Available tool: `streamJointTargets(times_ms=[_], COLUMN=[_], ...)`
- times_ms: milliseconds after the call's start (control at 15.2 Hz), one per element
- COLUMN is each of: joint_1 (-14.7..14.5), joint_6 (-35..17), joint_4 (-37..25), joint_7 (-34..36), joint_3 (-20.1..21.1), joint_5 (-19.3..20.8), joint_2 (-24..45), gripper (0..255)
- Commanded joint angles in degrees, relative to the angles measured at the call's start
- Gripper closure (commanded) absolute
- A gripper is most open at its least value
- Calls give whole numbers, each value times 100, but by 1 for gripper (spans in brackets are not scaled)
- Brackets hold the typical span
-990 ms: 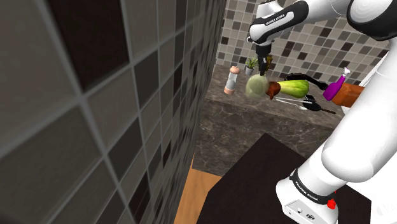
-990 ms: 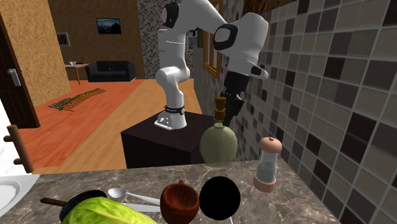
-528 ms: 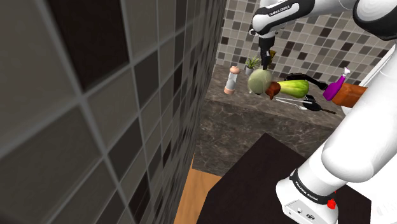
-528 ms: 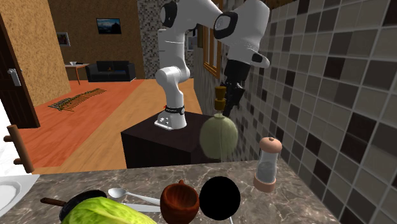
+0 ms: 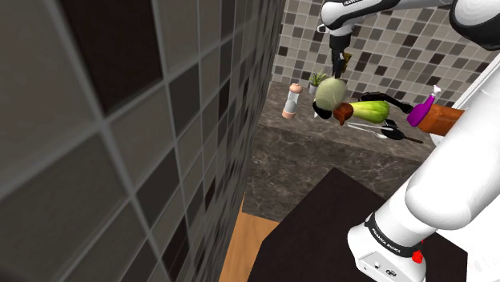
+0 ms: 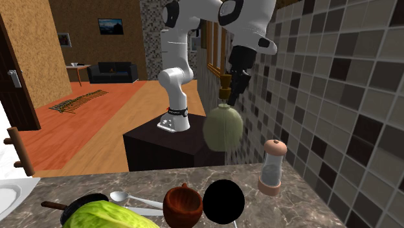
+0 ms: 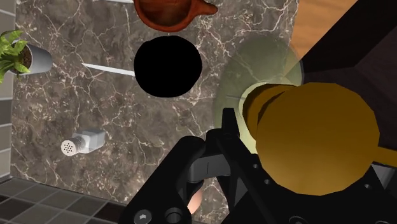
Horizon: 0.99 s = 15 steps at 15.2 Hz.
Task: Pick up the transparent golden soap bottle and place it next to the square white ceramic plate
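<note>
Hand (image 6: 228, 92) clamped on the capped neck of the translucent greenish-gold soap bottle (image 6: 223, 127), which hangs upright in the air, clear of the marbled tabletop (image 6: 311, 202) and seemingly over its edge towards the stand (image 6: 152, 141) (a shaker (image 6: 272, 167) stands on the tabletop by the tiled wall (image 6: 336, 97)).

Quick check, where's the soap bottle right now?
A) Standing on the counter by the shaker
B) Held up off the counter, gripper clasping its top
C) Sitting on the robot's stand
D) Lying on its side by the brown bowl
B: the gripper clasps the soap bottle at its golden top, and its round body hangs above the counter.
</note>
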<state>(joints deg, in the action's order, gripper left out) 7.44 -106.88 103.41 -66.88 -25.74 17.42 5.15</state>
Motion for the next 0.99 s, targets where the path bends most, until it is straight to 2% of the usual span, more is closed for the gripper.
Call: streamJointTargets(times_ms=[0,924], joint_1=[-12,-22], joint_6=[147,1168], joint_4=[-119,-1198], joint_7=[-24,-328], joint_3=[7,12], joint_5=[2,-63], joint_2=[-33,-15], gripper=[255,255])
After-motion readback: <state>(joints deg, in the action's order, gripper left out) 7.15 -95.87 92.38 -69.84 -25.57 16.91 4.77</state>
